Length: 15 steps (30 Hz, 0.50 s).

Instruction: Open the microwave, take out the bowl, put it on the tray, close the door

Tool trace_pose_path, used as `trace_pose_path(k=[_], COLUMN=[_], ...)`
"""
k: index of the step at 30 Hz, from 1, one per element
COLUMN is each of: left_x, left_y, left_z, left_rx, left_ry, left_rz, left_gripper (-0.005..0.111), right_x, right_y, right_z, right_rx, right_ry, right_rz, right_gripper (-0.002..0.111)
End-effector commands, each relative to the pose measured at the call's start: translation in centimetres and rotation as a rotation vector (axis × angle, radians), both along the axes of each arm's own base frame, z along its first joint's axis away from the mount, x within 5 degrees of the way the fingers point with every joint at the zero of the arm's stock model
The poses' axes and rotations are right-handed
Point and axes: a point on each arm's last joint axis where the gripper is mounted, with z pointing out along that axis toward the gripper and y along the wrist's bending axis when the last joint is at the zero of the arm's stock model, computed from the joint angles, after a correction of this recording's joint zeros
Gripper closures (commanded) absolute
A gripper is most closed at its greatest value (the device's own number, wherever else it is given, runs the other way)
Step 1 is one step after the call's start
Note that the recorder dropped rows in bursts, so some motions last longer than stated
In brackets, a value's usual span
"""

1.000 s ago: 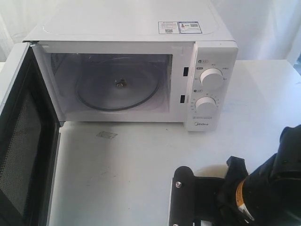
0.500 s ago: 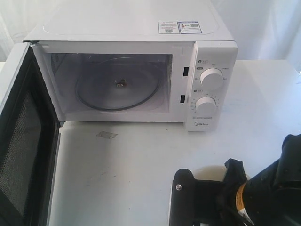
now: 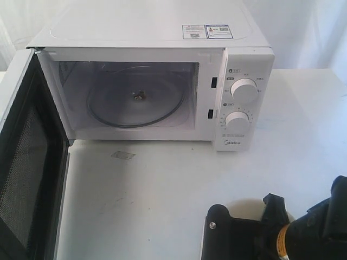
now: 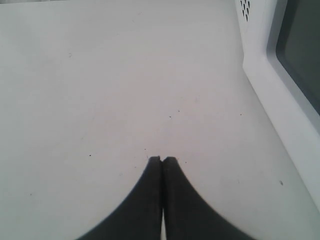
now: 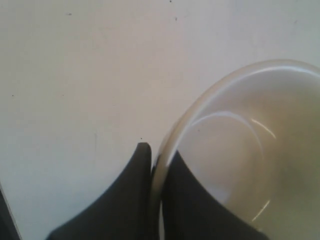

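Within right gripper (image 5: 159, 150), bowl (image 5: 235, 150) rim; door (image 3: 24, 162) (black mesh) open

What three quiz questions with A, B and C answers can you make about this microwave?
1. How many round knobs has the microwave? A one, B two, C four.
2. Where is the bowl? A inside the microwave, B on top of the microwave, C in the right gripper.
3. The door is: A open, B shut, C gone.
Answers: 1 B, two white knobs sit on the right panel. 2 C, the jaws pinch its rim, and the glass turntable is bare. 3 A, it stands swung out, showing its mesh inner face.
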Motion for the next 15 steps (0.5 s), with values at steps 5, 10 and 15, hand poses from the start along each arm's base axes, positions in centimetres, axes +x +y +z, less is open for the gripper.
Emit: trace_pose_path(k=[5,10,15], left_x=[-0.02,-0.02,-0.02], left_y=[-0.03,-0.03,-0.03], left_z=[-0.16,-0.16,-0.16], left_rx=[-0.009,-0.009,-0.009], left_ry=[0.002,0.002,0.002], left_rz=[0.001,0.001,0.001], left_gripper=[0.107,0.107,0.107], right_x=[0.00,0.36,0.36], right_y=[-0.43,-0.78,-0.77], right_z=[-0.49,-0.48,-0.51], right_rx=[0.013,0.014,0.018], right_ry=[-0.030,-0.031,-0.034], right_rz=[0.002,-0.024,-0.023], right_gripper=[0.108,0.108,0.108])
